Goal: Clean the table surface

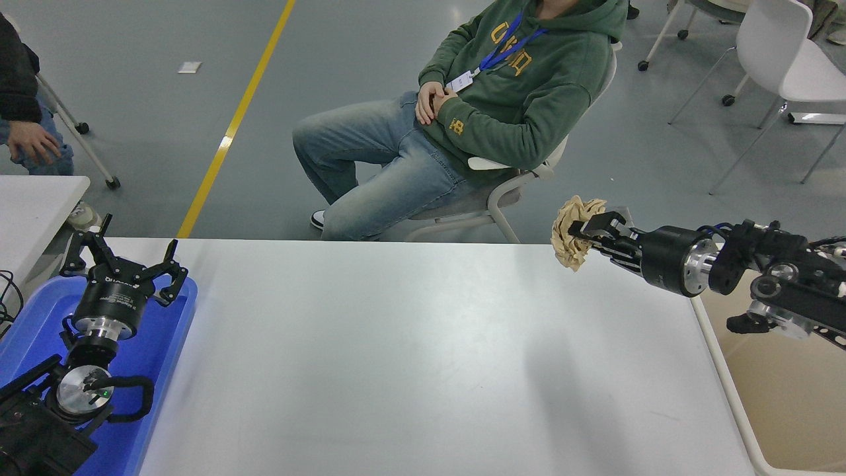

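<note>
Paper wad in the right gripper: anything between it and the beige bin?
Nothing visible. The right gripper holds the crumpled paper wad up, clear of the table surface; the beige bin is open beside it.

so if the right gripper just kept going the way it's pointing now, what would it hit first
Probably nothing on the table. The right gripper, shut on the crumpled paper, points left and slightly away. Its line looks free, heading roughly toward the seated person's chair, though depth is unclear.

Floor: I'm seeing smooth grey concrete (pixel 165 132) with a yellow line (pixel 232 122) running across it.
Seating: white chairs (pixel 786 59) on castors, top right.
Side table: a small white corner (pixel 33 205) at my left.
Light: soft, even, overhead.
</note>
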Available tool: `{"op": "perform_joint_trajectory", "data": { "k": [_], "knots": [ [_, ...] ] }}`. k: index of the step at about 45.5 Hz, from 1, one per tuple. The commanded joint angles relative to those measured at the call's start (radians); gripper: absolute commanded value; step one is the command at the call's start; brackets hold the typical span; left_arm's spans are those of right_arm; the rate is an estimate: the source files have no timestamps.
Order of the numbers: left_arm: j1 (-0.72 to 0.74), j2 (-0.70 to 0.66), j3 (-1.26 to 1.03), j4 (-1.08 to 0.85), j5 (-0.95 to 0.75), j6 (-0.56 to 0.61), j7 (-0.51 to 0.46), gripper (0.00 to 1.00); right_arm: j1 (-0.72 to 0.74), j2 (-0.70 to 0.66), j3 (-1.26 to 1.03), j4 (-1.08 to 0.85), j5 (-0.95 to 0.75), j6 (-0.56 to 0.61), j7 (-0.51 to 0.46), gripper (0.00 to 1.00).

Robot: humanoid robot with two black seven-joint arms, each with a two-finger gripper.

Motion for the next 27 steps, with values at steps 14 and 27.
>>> {"op": "perform_joint_trajectory", "data": {
  "k": [14,27],
  "knots": [
    [0.0,0.0,0.0,0.0,-0.001,0.0,0.0,1.0,-0.006,-0.043,0.03,0.008,0.06,-0.002,0.0,0.0],
    [-0.001,0.0,0.0,0.0,0.001,0.0,0.0,1.0,0.014,-0.082,0.073,0.008,0.062,0.034,0.0,0.0]
  ]
}}
